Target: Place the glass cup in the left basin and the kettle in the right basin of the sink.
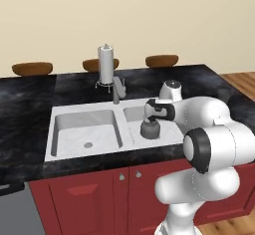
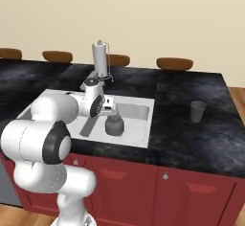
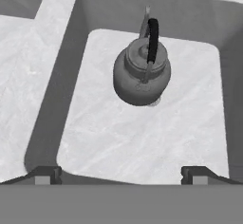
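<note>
Kettle [image 3: 141, 71], a small squat grey metal vessel with a dark arched handle and a lidded top, stood upright on the floor of the right basin [image 3: 142, 142] of the sink [image 1: 74, 110], toward the basin's back half. The tool [image 3: 121, 173] hung directly above that basin with its two dark fingertips [image 3: 43, 174] spread wide apart, released and grasping nothing; the kettle lay clear of both tips in the hand view. The left basin [image 1: 87, 129], slightly wider and with a small round drain, sat beside it, separated by a pale divider. A grey faucet [image 1: 117, 89] rose at the back centre of the sink, and behind it a tall white paper-towel roll [image 1: 105, 63] stood on its wire holder on the black marble table [image 1: 25, 114]. A glass cup [image 2: 197, 111] stood upright on the table well to the right of the sink, near the table's right edge, apart from everything else. Red cabinet doors [image 2: 143, 191] ran below the table's front edge. Brown stool seats [image 2: 174, 63] lined the far side of the table against a beige wall.
</note>
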Controlling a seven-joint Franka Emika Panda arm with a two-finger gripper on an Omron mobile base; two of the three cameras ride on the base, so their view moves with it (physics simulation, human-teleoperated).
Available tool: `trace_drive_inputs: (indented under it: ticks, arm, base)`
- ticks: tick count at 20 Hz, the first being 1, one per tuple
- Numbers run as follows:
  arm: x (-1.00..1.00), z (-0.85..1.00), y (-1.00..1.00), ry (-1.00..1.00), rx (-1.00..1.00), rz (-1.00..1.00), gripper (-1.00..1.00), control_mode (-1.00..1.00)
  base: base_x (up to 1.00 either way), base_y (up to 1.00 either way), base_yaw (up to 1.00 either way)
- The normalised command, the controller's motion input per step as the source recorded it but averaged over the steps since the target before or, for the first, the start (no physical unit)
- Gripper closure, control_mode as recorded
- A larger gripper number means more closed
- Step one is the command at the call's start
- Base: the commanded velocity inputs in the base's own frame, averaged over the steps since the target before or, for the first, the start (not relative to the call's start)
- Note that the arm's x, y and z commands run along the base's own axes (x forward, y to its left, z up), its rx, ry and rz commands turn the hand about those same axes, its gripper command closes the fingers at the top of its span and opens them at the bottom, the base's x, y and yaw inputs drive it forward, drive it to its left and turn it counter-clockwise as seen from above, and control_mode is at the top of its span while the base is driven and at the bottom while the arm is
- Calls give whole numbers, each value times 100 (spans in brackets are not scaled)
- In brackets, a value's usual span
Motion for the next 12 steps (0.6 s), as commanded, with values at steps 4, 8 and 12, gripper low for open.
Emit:
trace_drive_inputs:
  ticks: [4, 8, 12]
  arm:
    - [0, 0, 0, 0, 0, 0, -100, 100]
    - [0, 0, 0, 0, 0, 0, -100, 100]
    - [0, 0, 0, 0, 0, 0, -100, 100]
  base:
    - [0, -40, 0]
    - [0, -41, 0]
    - [0, -40, 0]
